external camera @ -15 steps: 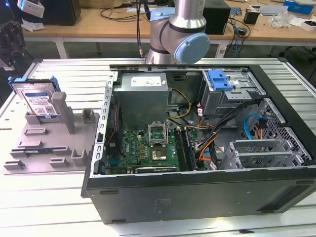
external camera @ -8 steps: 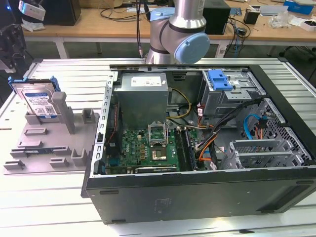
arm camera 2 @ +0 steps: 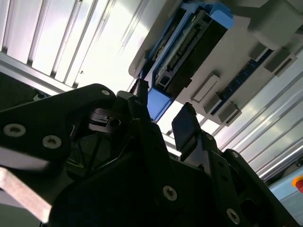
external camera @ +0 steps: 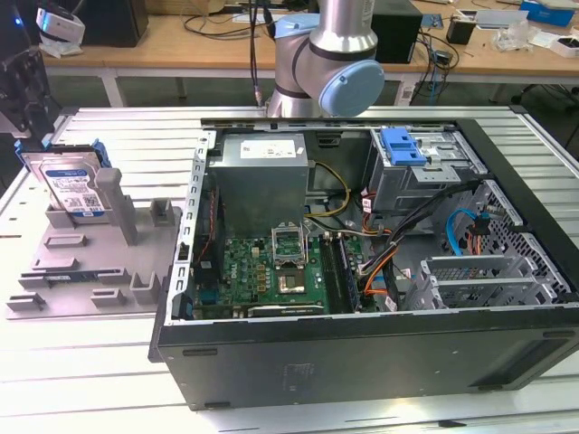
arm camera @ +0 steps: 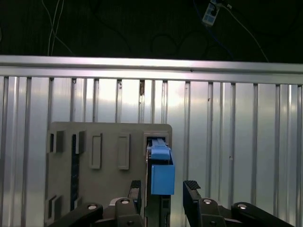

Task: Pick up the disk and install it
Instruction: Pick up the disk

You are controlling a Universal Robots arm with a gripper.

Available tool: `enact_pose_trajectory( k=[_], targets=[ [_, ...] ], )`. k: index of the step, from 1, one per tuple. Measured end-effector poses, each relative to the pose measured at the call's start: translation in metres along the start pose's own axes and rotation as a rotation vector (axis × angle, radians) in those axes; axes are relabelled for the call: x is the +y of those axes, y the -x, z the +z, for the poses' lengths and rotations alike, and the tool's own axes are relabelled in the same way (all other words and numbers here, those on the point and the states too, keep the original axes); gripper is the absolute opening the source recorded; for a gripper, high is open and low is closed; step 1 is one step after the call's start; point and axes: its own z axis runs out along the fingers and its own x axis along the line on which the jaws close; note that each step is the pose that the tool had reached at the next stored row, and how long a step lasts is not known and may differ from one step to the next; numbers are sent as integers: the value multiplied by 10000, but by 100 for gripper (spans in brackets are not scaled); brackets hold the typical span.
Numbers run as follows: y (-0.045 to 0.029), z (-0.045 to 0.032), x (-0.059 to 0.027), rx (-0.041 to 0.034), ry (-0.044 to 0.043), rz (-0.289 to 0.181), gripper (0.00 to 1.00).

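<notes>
The disk [external camera: 72, 185] is a silver hard drive with a white-and-blue label in a blue carrier rail. It stands on edge in a grey holder [external camera: 90, 271] at the exterior view's left, outside the computer case. In the first wrist view the disk [arm camera: 161, 172] shows edge-on, blue end towards the camera. My gripper [arm camera: 164, 189] is open, with one black finger [arm camera: 136, 189] on each side of that blue end. In the second wrist view the disk [arm camera 2: 189, 52] sits in the holder's slot, and the gripper [arm camera 2: 163, 111] flanks its blue rail. I cannot tell whether the fingers touch it.
An open computer case [external camera: 362, 353] lies on the slatted metal table [external camera: 109, 380]. Inside are a grey power supply [external camera: 262, 176], a motherboard [external camera: 271, 271], cables and a drive cage with a blue latch piece [external camera: 403, 145]. The arm's base [external camera: 326, 63] stands behind the case.
</notes>
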Motion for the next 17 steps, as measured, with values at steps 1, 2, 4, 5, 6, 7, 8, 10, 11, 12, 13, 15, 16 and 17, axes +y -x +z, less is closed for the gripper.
enact_pose_trajectory(
  k=[1, 2, 4, 5, 6, 7, 8, 10, 11, 12, 13, 15, 16, 17],
  targets=[
    [0, 11, 3, -1, -1, 1, 48],
    [1, 18, 6, -1, -1, 0, 48],
    [1, 32, 10, -1, -2, 0, 48],
    [1, 36, 12, -1, -1, 0, 48],
    [1, 40, 15, 0, 0, 0, 48],
    [1, 44, 17, 0, -1, 0, 48],
    [1, 49, 19, -1, -2, 0, 48],
    [1, 55, 19, -1, -2, -1, 48],
    [1, 58, 20, 0, -1, 0, 48],
    [1, 65, 20, -1, -2, 1, 48],
    [0, 73, 20, -1, -2, 1, 48],
    [0, 87, 19, -1, -3, 0, 48],
    [0, 96, 19, -1, -2, 0, 48],
    [0, 102, 20, -1, -1, 0, 48]
  ],
)
